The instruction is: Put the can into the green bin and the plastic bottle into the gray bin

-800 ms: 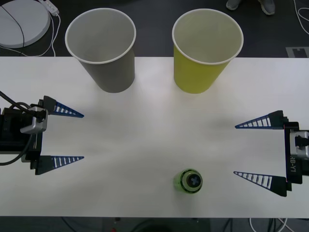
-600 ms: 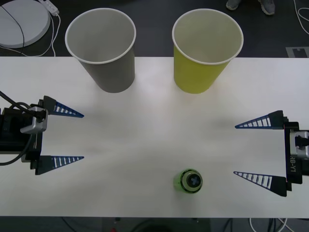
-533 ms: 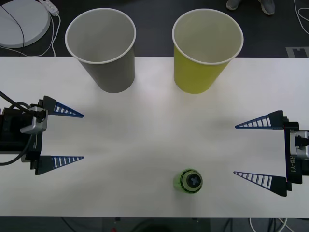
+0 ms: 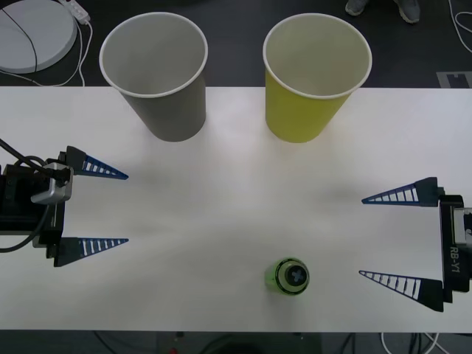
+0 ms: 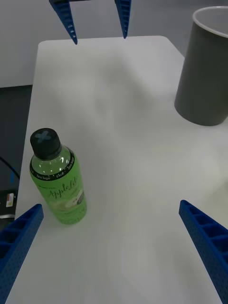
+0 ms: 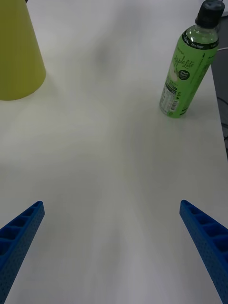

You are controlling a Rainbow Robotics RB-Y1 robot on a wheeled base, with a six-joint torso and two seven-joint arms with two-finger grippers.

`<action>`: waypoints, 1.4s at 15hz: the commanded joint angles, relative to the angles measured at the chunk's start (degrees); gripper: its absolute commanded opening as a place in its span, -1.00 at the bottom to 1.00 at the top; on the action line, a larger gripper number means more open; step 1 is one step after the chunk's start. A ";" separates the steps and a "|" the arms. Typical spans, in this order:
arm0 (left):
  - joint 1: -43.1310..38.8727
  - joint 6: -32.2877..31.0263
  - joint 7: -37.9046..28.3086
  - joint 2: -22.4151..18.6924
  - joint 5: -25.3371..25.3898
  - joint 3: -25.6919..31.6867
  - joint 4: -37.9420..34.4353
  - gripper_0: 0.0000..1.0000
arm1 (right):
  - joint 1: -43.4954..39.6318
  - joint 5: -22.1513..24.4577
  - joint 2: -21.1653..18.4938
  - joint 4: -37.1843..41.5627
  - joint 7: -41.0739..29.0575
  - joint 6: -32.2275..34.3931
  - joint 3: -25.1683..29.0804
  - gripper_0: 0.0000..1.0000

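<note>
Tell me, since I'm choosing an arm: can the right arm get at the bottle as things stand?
Probably yes. The bottle stands upright near the table's front edge, with bare tabletop between it and the open right pincer. Both bins sit far back, out of the way.

Glossy clear plastic bottle on a smooth matt white table.

On the table before me, the bottle stands upright near the front edge, right of centre. Two bins sit side by side at the far edge: the gray bin left, the green bin right, well behind the bottle.
</note>
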State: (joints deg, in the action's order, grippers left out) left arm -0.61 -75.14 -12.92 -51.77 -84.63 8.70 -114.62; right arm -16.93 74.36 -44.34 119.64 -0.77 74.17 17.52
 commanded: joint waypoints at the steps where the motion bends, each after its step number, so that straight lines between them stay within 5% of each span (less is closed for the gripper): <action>1: -0.01 -0.01 0.00 0.00 -0.01 0.00 0.01 1.00 | -3.46 -7.03 -5.23 -0.02 7.45 -7.46 -2.31 1.00; 11: -0.01 -0.01 0.00 0.00 -0.01 0.00 0.01 1.00 | -9.27 -20.48 -15.69 -11.62 29.07 -11.85 -9.87 1.00; 21: -0.01 -0.01 0.00 0.00 -0.01 0.00 0.01 1.00 | -3.02 -33.05 -17.10 -26.65 41.90 -8.95 -23.67 1.00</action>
State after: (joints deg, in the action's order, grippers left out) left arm -0.61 -75.14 -12.92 -51.77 -84.63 8.70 -114.62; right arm -20.59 41.81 -61.44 93.86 40.86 64.66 -5.35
